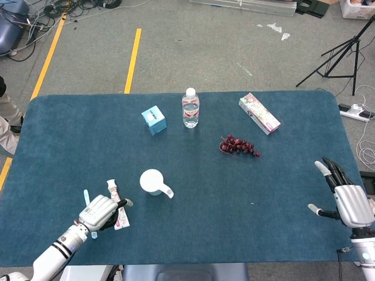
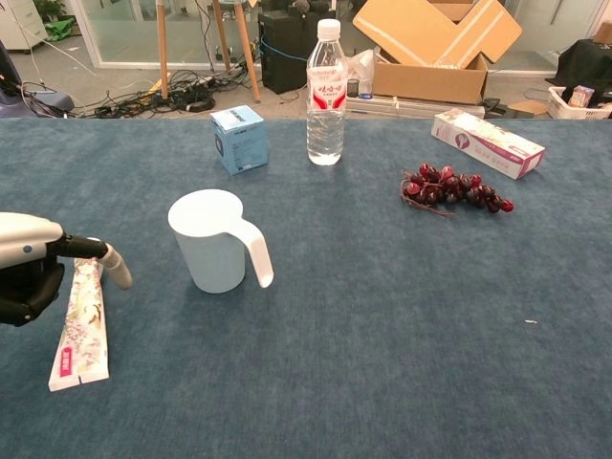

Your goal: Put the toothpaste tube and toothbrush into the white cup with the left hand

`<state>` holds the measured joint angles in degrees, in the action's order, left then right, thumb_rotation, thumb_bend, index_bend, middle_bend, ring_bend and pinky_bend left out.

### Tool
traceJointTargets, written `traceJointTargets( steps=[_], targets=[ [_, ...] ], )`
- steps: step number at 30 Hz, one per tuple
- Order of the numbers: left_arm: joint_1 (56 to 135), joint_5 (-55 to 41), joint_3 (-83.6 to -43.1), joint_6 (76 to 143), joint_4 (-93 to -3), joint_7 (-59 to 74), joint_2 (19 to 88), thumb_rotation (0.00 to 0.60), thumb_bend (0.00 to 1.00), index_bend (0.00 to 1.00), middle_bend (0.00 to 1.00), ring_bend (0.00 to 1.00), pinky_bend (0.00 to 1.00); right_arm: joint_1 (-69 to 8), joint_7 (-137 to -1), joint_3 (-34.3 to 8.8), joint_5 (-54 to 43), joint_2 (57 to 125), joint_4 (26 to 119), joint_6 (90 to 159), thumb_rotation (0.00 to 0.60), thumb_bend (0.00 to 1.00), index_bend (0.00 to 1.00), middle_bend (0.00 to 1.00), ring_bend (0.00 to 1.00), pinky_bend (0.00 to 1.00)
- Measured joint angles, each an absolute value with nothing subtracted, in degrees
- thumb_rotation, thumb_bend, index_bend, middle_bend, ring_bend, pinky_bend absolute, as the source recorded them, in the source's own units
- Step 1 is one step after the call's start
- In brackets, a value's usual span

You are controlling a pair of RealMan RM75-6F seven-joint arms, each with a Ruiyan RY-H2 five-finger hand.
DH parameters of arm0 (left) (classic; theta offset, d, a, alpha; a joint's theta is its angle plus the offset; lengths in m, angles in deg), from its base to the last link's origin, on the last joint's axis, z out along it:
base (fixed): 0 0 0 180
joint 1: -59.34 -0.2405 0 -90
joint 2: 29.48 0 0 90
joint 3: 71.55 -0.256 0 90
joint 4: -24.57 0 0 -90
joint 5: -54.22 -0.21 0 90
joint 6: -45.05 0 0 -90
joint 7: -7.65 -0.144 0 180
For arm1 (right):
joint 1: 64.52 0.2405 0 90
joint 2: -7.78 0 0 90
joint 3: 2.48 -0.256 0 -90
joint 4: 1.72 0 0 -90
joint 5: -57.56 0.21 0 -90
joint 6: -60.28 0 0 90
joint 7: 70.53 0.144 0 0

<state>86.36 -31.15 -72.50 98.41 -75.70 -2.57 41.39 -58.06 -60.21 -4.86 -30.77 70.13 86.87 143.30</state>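
Toothpaste tube, white and flowery (image 2: 81,320), flat on the blue table (image 1: 193,193) under the left hand (image 1: 99,212), fingers curled, grip unclear, white plastic cup (image 2: 212,241) just right of it.

I see grey concrete floor (image 1: 193,52), two yellow floor stripes (image 1: 132,60), black tripod stand (image 1: 337,57), tangled black cables (image 1: 70,7), open brown cardboard box (image 2: 435,48), glass partition (image 2: 115,33) behind.

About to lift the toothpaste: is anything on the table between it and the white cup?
Nothing visible does. The toothpaste tube lies left of the white cup with only bare cloth between them. The left hand hangs over the tube; the toothbrush lies on its left side.
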Motion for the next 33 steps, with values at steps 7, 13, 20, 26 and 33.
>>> traceJointTargets(
  steps=[7,13,20,26,33],
  targets=[
    [87.5,-26.4,-71.3,97.4,-72.6,-5.3,44.5,0.600,0.99,0.30,1.00,1.00,0.95,-58.2,-60.1,-4.8,-31.0,70.0,86.9,143.5,0.600,0.03,0.03,0.04,0.04,0.33],
    [88.2,-23.0,-70.8,96.7,-70.3,-7.0,45.9,0.600,0.99,0.30,1.00,1.00,0.95,-58.2,-60.1,-4.8,-31.0,70.0,87.0,143.5,0.600,0.03,0.03,0.04,0.04,0.33],
    [89.0,-19.3,-70.4,96.3,-67.7,-9.5,47.0,0.600,0.99,0.30,1.00,1.00,0.96,-58.1,-60.3,-4.8,-30.9,70.0,87.1,143.3,0.600,0.03,0.03,0.04,0.04,0.33],
    [88.9,-17.2,-70.7,97.3,-67.3,-11.6,46.8,0.600,0.99,0.31,1.00,1.00,0.96,-58.1,-60.4,-4.8,-30.9,70.1,87.1,143.3,0.600,0.03,0.03,0.04,0.04,0.33],
    [88.3,-16.2,-71.2,98.8,-68.2,-12.7,44.9,0.600,0.99,0.33,1.00,1.00,0.96,-58.0,-60.9,-4.8,-31.0,70.2,87.2,143.0,0.600,0.03,0.03,0.04,0.04,0.33]
  ],
)
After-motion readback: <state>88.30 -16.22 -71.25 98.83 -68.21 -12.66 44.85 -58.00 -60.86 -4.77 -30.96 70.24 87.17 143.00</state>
